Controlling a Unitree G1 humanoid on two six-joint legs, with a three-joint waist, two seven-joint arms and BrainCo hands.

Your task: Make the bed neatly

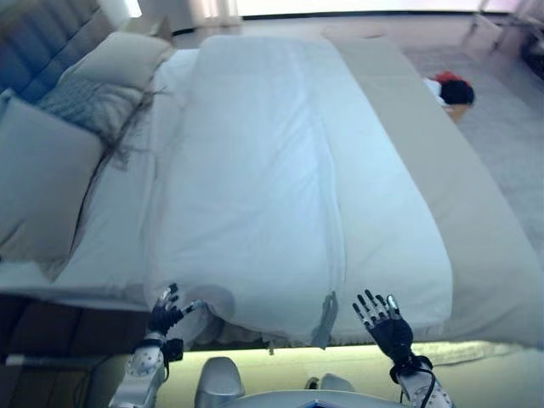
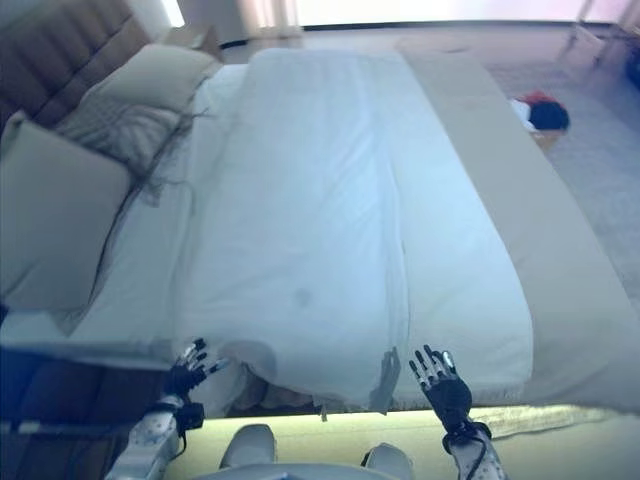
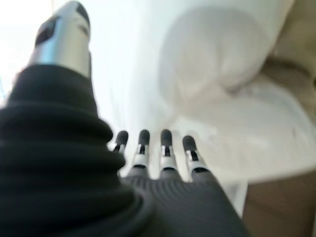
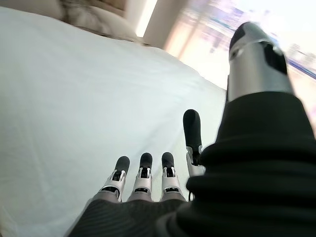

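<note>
A white duvet (image 1: 280,187) covers most of the bed, with a long fold running down its middle and its near edge bunched and hanging over the mattress side. My left hand (image 1: 166,313) hovers open at the duvet's near-left corner (image 3: 212,74), fingers straight, holding nothing. My right hand (image 1: 384,323) is open too, fingers spread just short of the duvet's near edge (image 4: 74,108). Beige pillows (image 1: 38,174) and a grey patterned cushion (image 1: 89,106) lie at the headboard end on the left.
A beige bed runner (image 1: 459,195) lies along the duvet's right side. A padded headboard (image 1: 38,42) stands at the far left. On the grey carpet beyond the bed lies a red and black item (image 1: 450,89).
</note>
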